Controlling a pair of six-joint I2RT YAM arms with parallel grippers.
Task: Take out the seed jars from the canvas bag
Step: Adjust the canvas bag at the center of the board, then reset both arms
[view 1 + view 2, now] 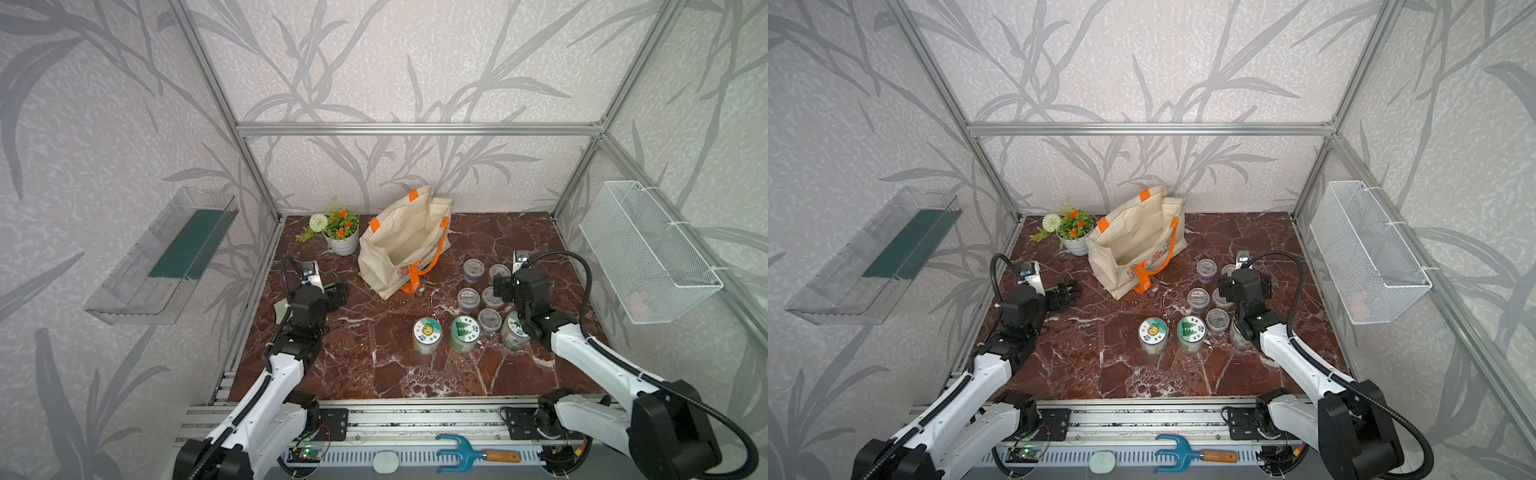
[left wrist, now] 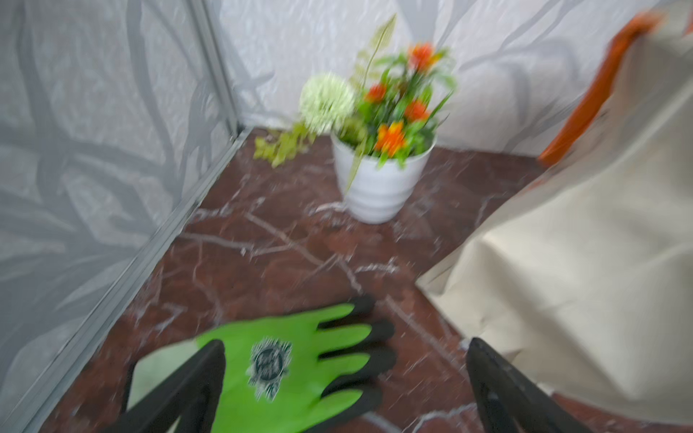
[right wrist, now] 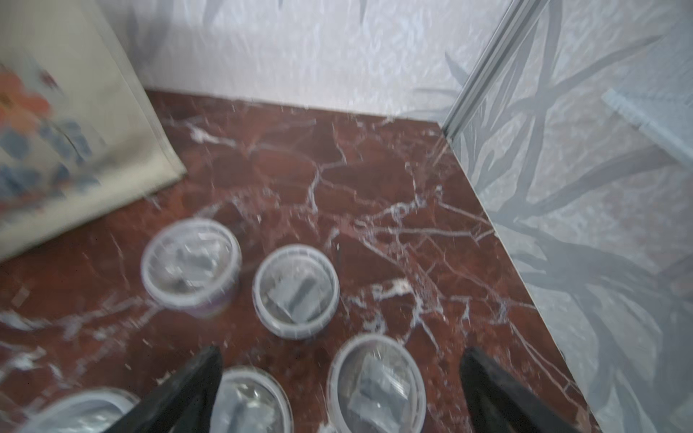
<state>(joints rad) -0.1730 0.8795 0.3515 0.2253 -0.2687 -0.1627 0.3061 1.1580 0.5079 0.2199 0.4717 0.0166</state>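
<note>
Both top views, canvas bag (image 1: 376,266) mouth up, long axis near-left to far-right, left hand (image 2: 345,345) spread, right hand (image 3: 341,352) spread

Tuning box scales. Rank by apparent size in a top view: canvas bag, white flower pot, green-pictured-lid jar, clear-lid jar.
1. canvas bag
2. white flower pot and green-pictured-lid jar: look alike, pot sits farther, not ranked
3. clear-lid jar

left tool (image 2: 345,346) jaws wide apart, holding nothing; right tool (image 3: 341,352) likewise
</note>
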